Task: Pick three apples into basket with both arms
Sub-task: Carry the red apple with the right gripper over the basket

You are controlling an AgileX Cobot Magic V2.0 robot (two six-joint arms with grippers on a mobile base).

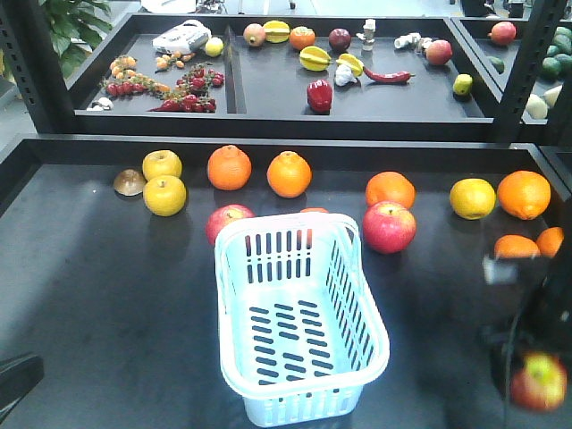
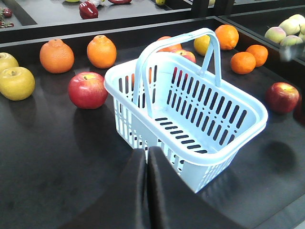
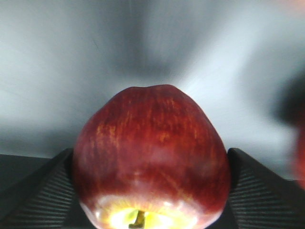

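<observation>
Red skin fills the right wrist view: the right end effector (image 3: 151,217) is clamped on the held apple (image 3: 150,143), off to the right of the basket (image 1: 304,404), near the front of the counter (image 1: 107,295). The left apple (image 1: 228,219) sits just beside the basket's far left corner, and the right apple (image 1: 389,226) sits near its far right corner. The left end effector (image 2: 147,160) hangs before the basket, fingers pressed together, gripping nothing.

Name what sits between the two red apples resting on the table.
Front view: the basket's far end and a half-hidden orange behind it.
</observation>
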